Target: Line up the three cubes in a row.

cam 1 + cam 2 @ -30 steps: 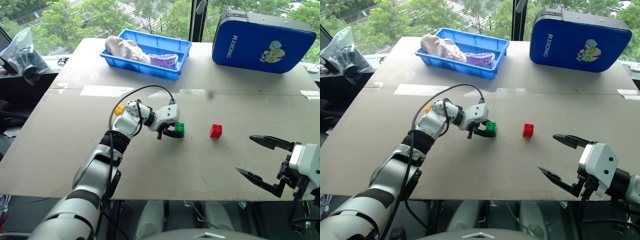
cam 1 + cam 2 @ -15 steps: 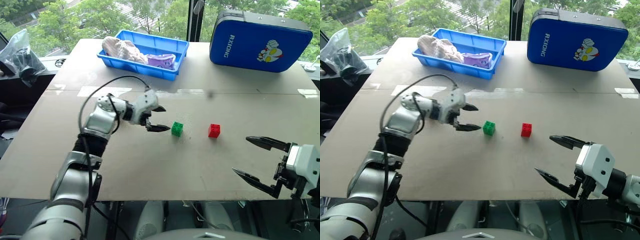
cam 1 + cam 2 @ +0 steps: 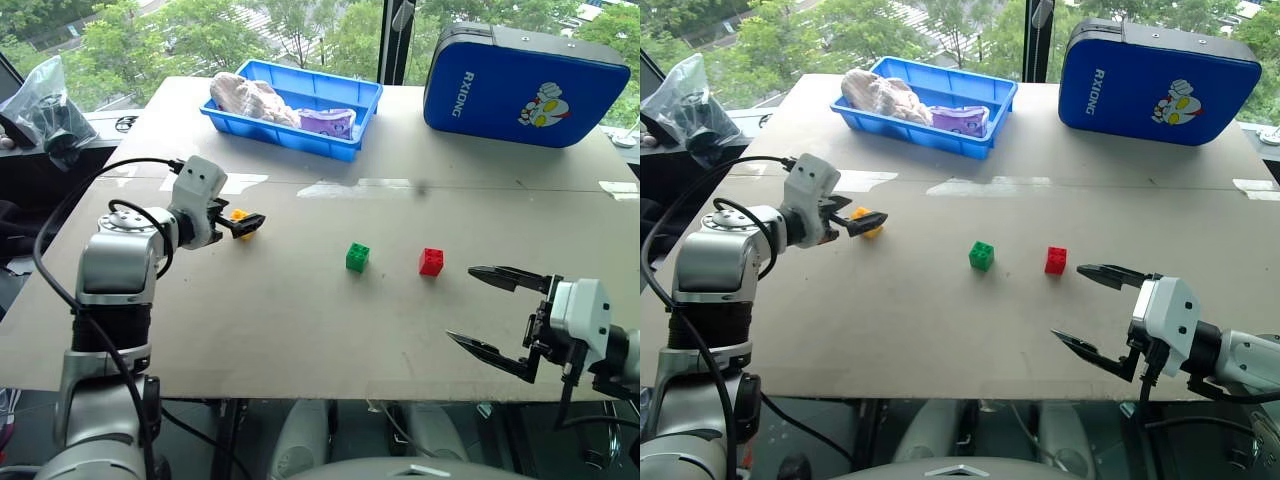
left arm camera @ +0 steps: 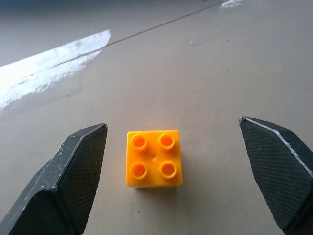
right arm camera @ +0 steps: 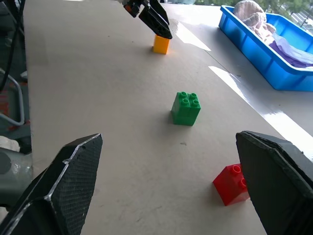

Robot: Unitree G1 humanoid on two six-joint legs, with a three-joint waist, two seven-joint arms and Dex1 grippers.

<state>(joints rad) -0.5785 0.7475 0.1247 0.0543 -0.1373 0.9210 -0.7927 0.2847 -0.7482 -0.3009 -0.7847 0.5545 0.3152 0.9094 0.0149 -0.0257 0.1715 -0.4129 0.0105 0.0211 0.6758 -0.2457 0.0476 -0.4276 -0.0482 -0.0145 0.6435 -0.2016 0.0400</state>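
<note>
Left wrist view: the yellow cube [image 4: 154, 157] is seen resting studs-up on the surface [image 3: 300, 330], between the spread fingers [image 4: 73, 181] of the left tool [image 3: 243, 224], untouched by either. The left tool is recorded as released and holding nothing. The green cube [image 3: 357, 257] and the red cube [image 3: 431, 262] are found near mid-surface, side by side but apart, with the yellow cube set well off to their left. The right tool [image 3: 495, 312] is observed released and empty, near the front edge, to the right of the red cube.
</note>
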